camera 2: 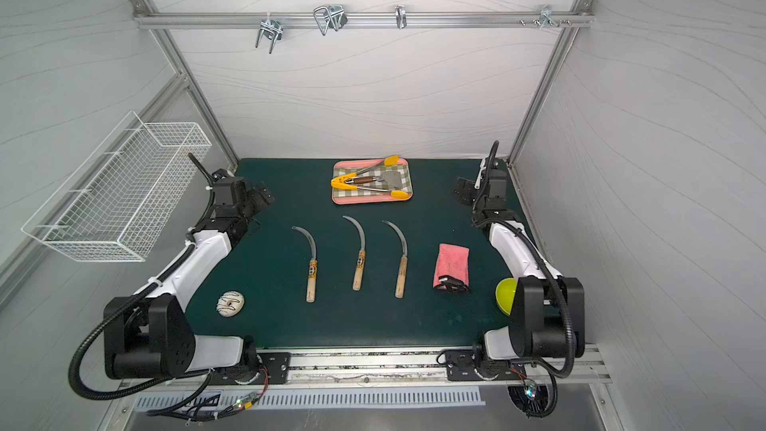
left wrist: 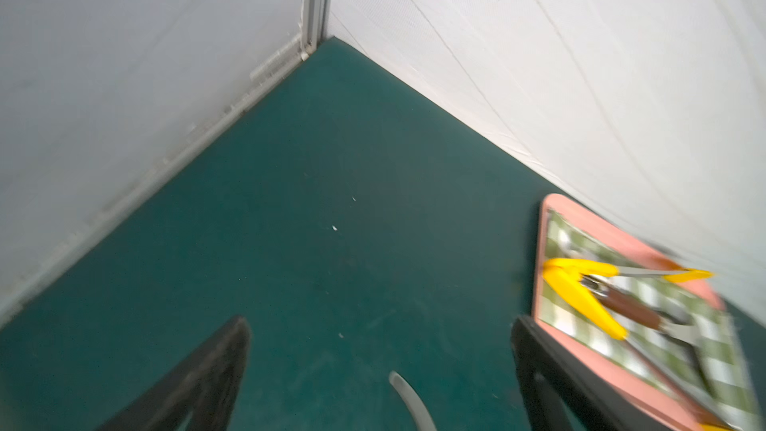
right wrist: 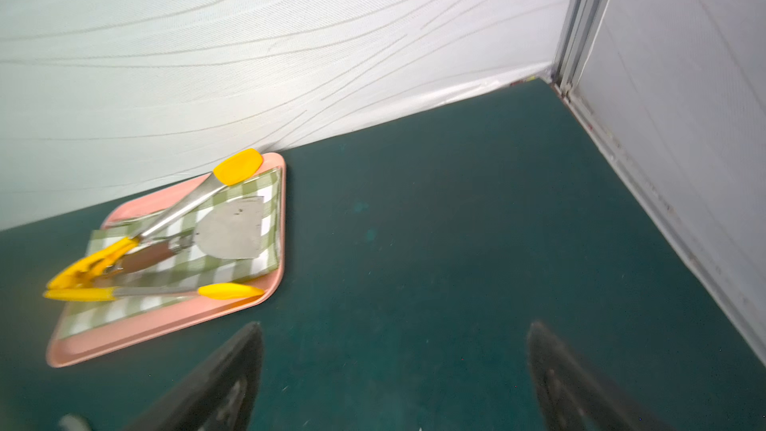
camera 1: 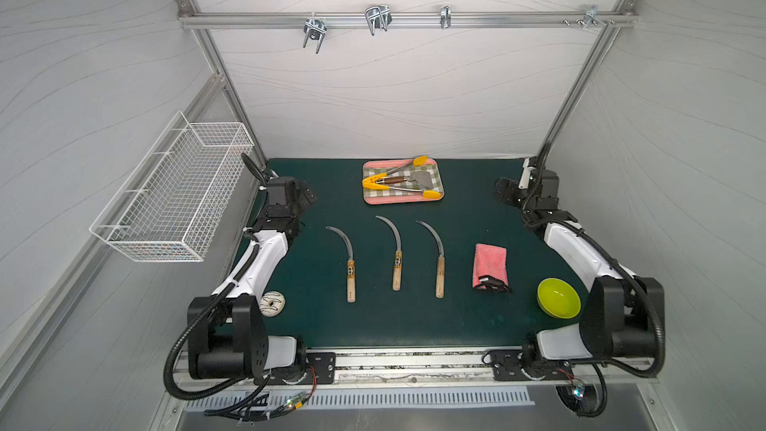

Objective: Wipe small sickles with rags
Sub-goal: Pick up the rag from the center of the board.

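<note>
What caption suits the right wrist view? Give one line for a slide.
Open right gripper over the green mat, facing a pink-rimmed tray with yellow-tipped tongs and a spatula.

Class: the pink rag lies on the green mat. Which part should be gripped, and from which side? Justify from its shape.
Likely its near end, where the dark backing bunches up; the rest of the rag lies flat on the mat. Come down from above with the right pincer, which is on that side.
</note>
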